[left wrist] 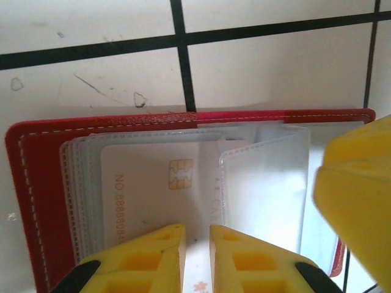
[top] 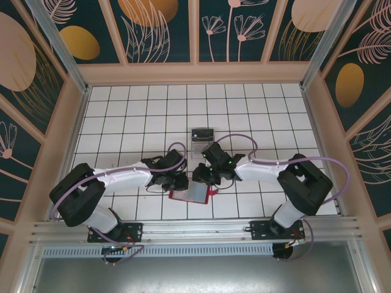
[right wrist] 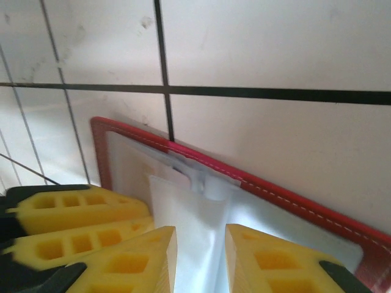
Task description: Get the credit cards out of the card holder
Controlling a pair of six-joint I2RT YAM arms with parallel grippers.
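Credit card is looking thin, stiff, slick & light; clear sleeves are looking floppy, so I'd be pinching the card's edge, not the plastic. It's pale w/ a gold chip, sitting sleeved in the open red card holder, just ahead of the left gripper. Left jaws are standing a slit apart; grip, can't tell. Right gripper jaws are standing apart, a sleeve lying btwn them, unclamped.

Two robot arms, the left arm and right arm, have white shells with black joints and black base plates. A looping purple cable trails each. The left claw and right claw carry bright yellow fingers moulded with hollow rectangular cells, on black mounts.
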